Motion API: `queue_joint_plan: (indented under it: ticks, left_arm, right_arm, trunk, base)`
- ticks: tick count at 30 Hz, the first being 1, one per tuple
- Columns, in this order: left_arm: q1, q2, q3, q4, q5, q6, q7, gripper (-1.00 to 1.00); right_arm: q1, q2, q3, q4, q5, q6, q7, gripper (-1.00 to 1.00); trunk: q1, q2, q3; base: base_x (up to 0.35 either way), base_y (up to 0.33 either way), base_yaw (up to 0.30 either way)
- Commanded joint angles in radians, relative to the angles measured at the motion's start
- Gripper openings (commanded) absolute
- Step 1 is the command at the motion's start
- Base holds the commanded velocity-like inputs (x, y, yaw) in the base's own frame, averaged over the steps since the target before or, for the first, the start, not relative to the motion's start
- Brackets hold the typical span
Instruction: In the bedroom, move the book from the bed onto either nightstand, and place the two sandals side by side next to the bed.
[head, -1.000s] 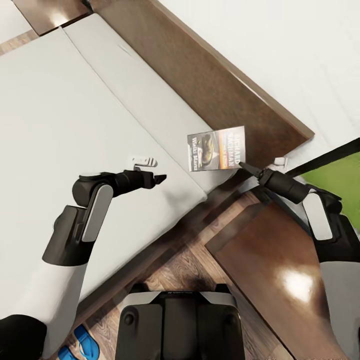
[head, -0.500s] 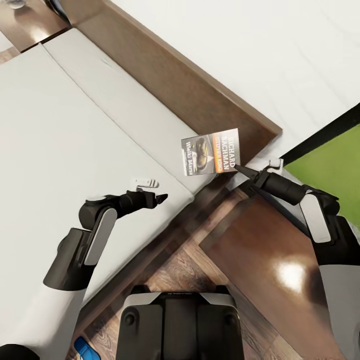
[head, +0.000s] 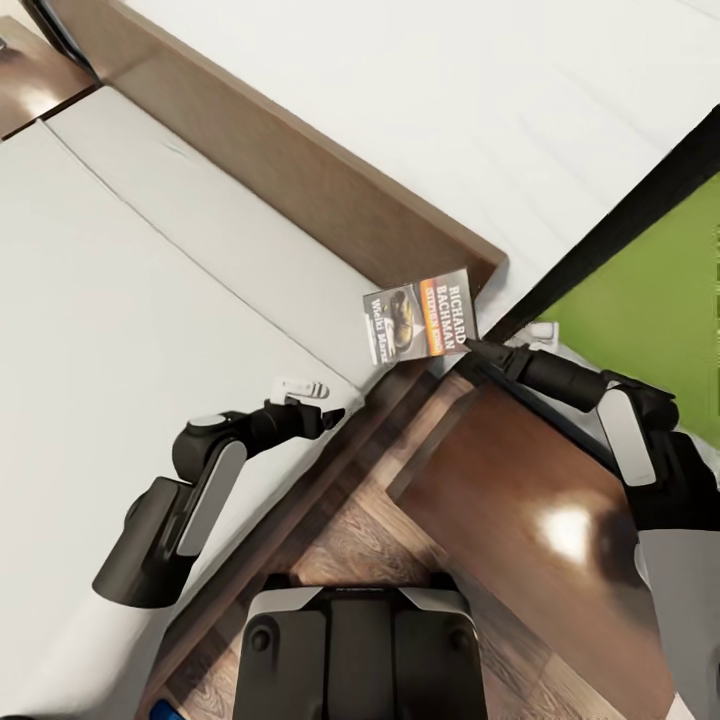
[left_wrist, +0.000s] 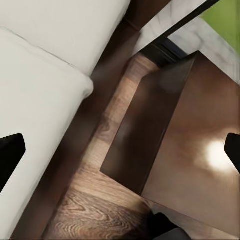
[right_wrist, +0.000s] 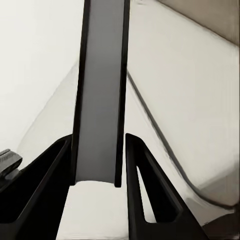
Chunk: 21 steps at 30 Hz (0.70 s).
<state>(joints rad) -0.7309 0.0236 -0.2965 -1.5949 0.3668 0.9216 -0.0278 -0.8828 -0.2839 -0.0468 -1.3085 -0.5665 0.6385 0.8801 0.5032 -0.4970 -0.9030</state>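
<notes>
I'm seeing the book (head: 420, 316) hanging at the tip of my right gripper (head: 472, 346) above the corner of the bed (head: 120, 300), by the headboard (head: 300, 180). The nightstand (head: 520, 500) is sitting right of it (floor (head: 350, 545) between). My left gripper (head: 332, 412) is hovering over the bed's near edge.

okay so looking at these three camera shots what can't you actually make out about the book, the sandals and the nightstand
- Sandals: just a blue sliver at the head view's bottom edge; which one, and the pair's layout, is cut off.
- Book: the small lettering under the author's name is too blurred; the right wrist view gives just its grey edge in the right gripper.
- Nightstand: glare on the glossy top; the drawer front can't be seen from above.
</notes>
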Motion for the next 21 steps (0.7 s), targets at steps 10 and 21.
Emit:
queue_joint_plan:
  ticks: [10,21]
  left_arm:
    - [0.014,0.006,-0.001,0.005,-0.005,0.000,-0.003,1.00]
    - [0.016,0.003,0.000,0.006,-0.005,0.000,-0.001,1.00]
  right_arm:
    - [-0.001,0.000,0.029,0.005,0.010,0.007,0.000,-1.00]
    - [-0.001,-0.001,0.034,0.006,0.011,0.006,0.000,-1.00]
  trunk:
    - [-0.038,0.069,0.044]
    - [-0.053,0.097,0.071]
  base:
    - [0.000,0.000,-0.177]
    - [0.000,0.000,-0.131]
